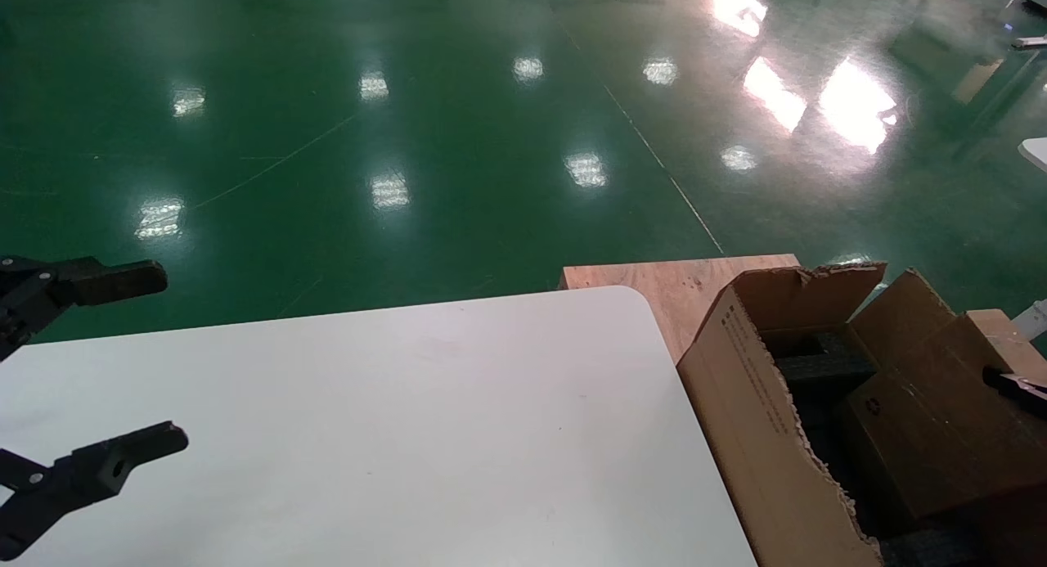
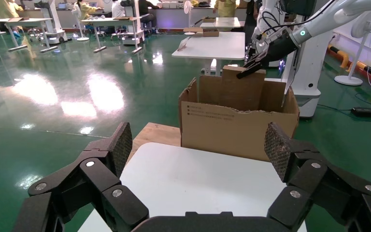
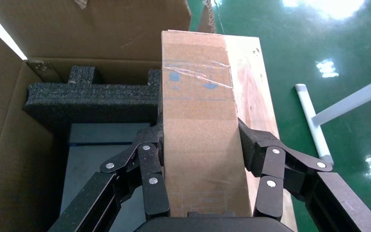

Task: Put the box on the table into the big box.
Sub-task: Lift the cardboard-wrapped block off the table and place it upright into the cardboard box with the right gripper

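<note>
Head view takes in the green floor [image 1: 409,141] first, then the table [image 1: 368,428], a white top with a rounded corner and nothing standing on the part shown. Just beside that corner, toward the robot's right, a wooden board [image 1: 654,281] lies under the big box [image 1: 752,403], a torn-flapped carton with black foam [image 3: 96,92] inside. The left gripper [image 1: 90,371] hangs over the table's near left part with its jaws spread wide and nothing between them; it looks idle, and the left wrist view shows its textured pads [image 2: 120,145] well apart, facing the big box [image 2: 236,125] across the bare white top. The right gripper [image 3: 200,154] does the work: it is pinching the box [image 3: 200,145], the small clean-edged one, across its narrow width, one finger pressed on each long side. The box [image 1: 941,420] sits over the big box's open top at its right-hand side, tilted, with one end higher than the other. In the right wrist view its long axis runs straight out from the claw, with the foam and a grey inner panel [image 3: 96,145] to one side of it and the wooden board [image 3: 256,96] to the other. I judge that the coming move turns on this: the box is not squarely over the cavity, so it must shift toward the foam side and go down end-first before the fingers part. Whether its lower end already rests on anything inside I cannot tell.
</note>
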Robot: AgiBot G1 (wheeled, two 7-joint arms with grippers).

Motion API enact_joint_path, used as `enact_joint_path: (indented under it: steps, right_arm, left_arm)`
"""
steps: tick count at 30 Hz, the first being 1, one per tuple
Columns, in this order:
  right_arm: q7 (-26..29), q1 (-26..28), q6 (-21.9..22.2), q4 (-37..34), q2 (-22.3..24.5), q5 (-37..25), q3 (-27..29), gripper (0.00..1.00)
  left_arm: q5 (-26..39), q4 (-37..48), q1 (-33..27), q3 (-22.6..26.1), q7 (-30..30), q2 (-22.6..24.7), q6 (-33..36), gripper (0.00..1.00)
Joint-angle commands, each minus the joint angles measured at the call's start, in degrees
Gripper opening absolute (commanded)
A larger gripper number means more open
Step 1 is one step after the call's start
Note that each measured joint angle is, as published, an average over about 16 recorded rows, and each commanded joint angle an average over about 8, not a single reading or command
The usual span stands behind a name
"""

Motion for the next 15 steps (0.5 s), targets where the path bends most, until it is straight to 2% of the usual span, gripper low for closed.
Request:
enact_joint_path:
  steps: [1,15]
  right_arm:
    - [-0.9,1.2,0.0,-0.9,-0.5,1.2,-2.0,0.0]
    - [-6.2,10.1,-0.6,-5.5,-3.6,8.8,-17.9,0.0]
  left_arm:
    - [0.0,0.0,0.0,0.0,0.0,0.0,0.0,1.0]
    - [0.0,0.0,0.0,0.0,0.0,0.0,0.0,1.0]
